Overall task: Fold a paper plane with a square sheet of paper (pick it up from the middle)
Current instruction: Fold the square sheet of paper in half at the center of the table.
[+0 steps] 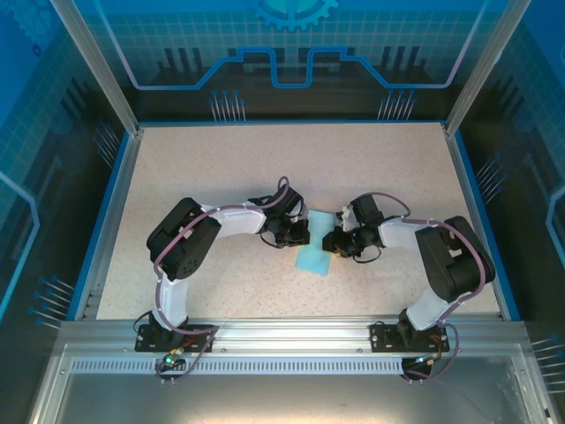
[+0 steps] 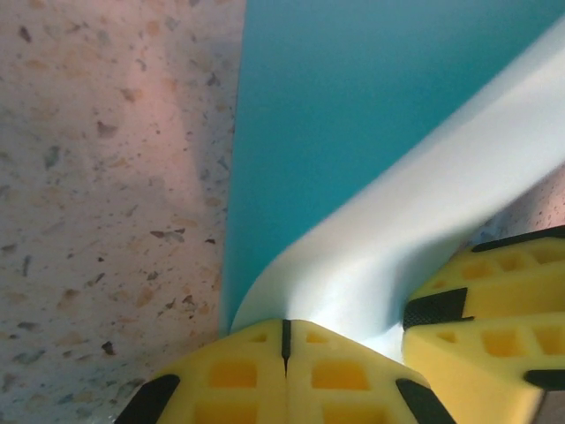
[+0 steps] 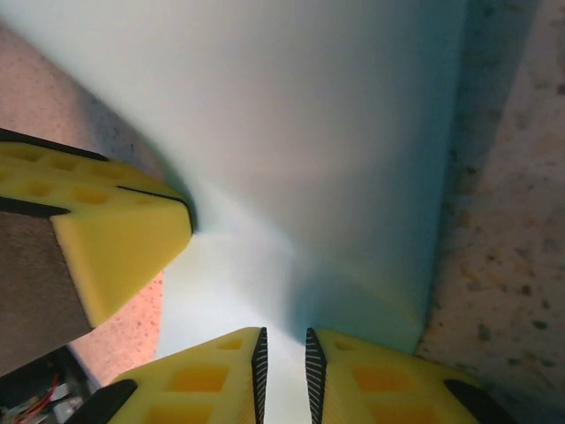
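Observation:
The square sheet of paper (image 1: 315, 257), light blue, lies mid-table between my two grippers. My left gripper (image 1: 300, 232) is at its left edge. In the left wrist view its yellow jaws (image 2: 285, 325) are shut on a pale flap of the sheet (image 2: 415, 221) that curls up from the flat blue part (image 2: 353, 106). My right gripper (image 1: 335, 240) comes in from the right; the left wrist view shows one of its fingers (image 2: 494, 300) close beside. In the right wrist view its jaws (image 3: 282, 343) stand a narrow gap apart over the lifted paper (image 3: 309, 124), near the left fingertip (image 3: 115, 238).
The speckled beige tabletop (image 1: 265, 168) is framed by a blue rim and aluminium posts, with glass walls behind. Both arm bases sit on the rail at the near edge (image 1: 282, 336). Both arms bend inward to the middle.

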